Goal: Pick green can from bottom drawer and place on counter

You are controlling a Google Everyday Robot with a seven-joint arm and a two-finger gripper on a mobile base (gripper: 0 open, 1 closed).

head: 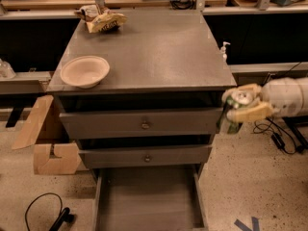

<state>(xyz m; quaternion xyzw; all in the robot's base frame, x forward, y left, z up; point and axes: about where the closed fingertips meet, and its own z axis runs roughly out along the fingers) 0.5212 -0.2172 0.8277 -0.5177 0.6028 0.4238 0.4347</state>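
My gripper (244,104) is at the right side of the cabinet, just below counter height, shut on the green can (232,113), whose silver top shows between the tan fingers (252,112). The can hangs beside the cabinet's right front corner, level with the top knobbed drawer. The bottom drawer (149,201) is pulled out at the floor and shows a bare grey tray. The counter (159,47) is the flat grey top just up and left of the can.
A beige bowl (85,70) sits at the counter's front left and a yellow snack bag (103,20) at its back left. A white pump bottle (224,49) stands behind the right edge. A cardboard box (45,138) and a black cable (45,215) lie on the floor at left.
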